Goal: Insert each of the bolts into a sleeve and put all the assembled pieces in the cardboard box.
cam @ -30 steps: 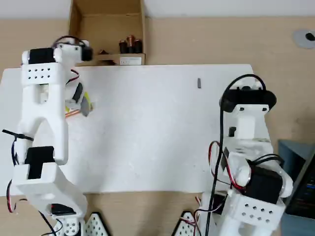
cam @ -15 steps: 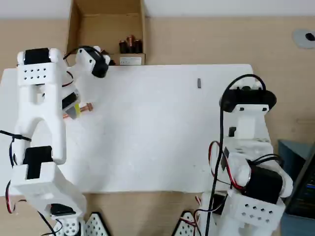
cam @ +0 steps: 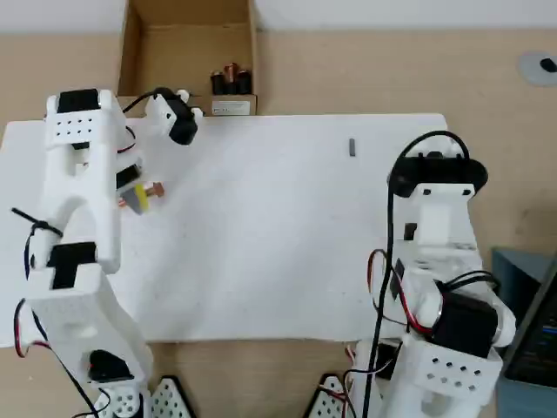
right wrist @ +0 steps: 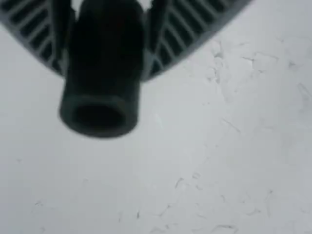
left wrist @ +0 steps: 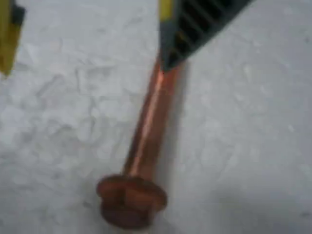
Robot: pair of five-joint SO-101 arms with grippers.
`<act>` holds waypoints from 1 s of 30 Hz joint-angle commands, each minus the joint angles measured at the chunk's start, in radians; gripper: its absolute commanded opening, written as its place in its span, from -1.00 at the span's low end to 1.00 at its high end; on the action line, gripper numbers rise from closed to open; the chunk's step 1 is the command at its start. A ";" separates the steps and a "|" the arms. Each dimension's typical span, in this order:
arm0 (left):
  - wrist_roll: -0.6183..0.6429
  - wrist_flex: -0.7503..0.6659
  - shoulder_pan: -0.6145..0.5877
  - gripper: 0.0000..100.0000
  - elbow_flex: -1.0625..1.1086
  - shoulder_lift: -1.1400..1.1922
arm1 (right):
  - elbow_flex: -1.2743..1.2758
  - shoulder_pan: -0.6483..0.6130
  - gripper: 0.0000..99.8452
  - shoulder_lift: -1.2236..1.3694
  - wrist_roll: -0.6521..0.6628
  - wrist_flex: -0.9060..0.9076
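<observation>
Where the right tool (right wrist: 105,61) grips the sleeve (right wrist: 100,100), its rear is hidden.

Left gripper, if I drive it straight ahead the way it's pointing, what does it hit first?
Probably the copper bolt: one finger of the left gripper sits over its shaft end, with the white mat just beneath. Depth is unclear.

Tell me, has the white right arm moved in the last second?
No. The white right arm keeps the same gap to the small dark piece lying on the white mat.
</observation>
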 commanded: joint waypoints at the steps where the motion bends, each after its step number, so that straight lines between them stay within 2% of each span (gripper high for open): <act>1: -0.006 -0.052 -0.009 -0.57 -0.011 0.016 | 0.002 -0.027 -0.98 -0.013 -0.003 -0.026; 9: -0.005 -0.097 0.012 -0.58 -0.012 0.117 | 0.002 -0.071 -0.98 -0.013 -0.003 -0.026; 17: -0.005 -0.097 0.066 -0.88 -0.014 0.189 | 0.002 -0.071 -0.98 -0.013 -0.003 -0.026; 23: -0.003 -0.097 0.092 -0.93 -0.015 0.189 | 0.002 -0.071 -0.98 -0.013 -0.003 -0.026; 27: 0.005 -0.078 0.097 -0.99 -0.075 0.189 | 0.002 -0.070 -0.98 -0.018 -0.003 -0.026; 30: 0.069 0.003 0.103 -0.99 -0.190 0.188 | 0.001 -0.068 -0.98 -0.019 -0.003 -0.023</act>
